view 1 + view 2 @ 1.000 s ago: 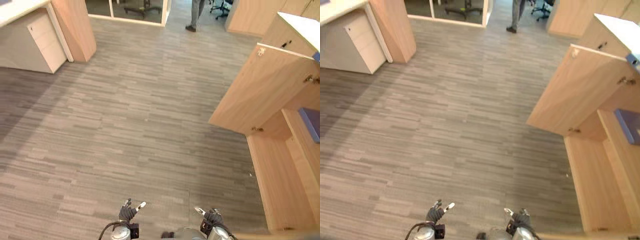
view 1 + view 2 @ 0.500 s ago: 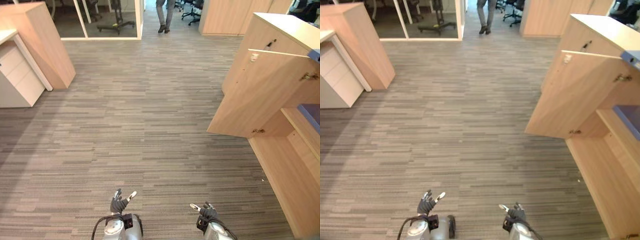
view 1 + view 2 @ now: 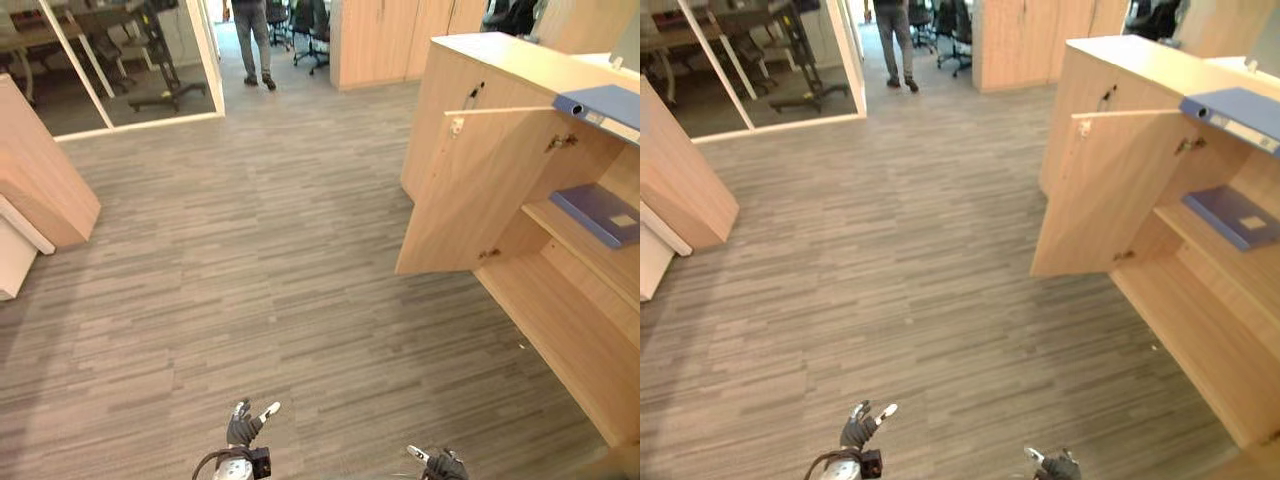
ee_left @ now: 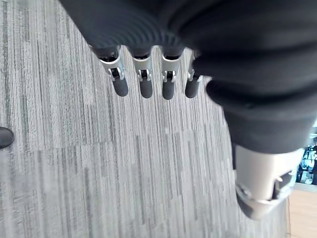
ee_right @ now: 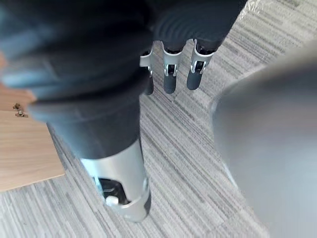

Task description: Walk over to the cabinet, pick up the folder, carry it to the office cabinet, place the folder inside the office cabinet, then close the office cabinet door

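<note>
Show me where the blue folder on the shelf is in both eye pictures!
Left eye view: the blue folder lies flat on the shelf inside the open cabinet, by the right edge, around mid-height.
Right eye view: the blue folder is by the right edge too, on that shelf.
Shared landmark: the cabinet door, swung open just left of the folder in both.
</note>
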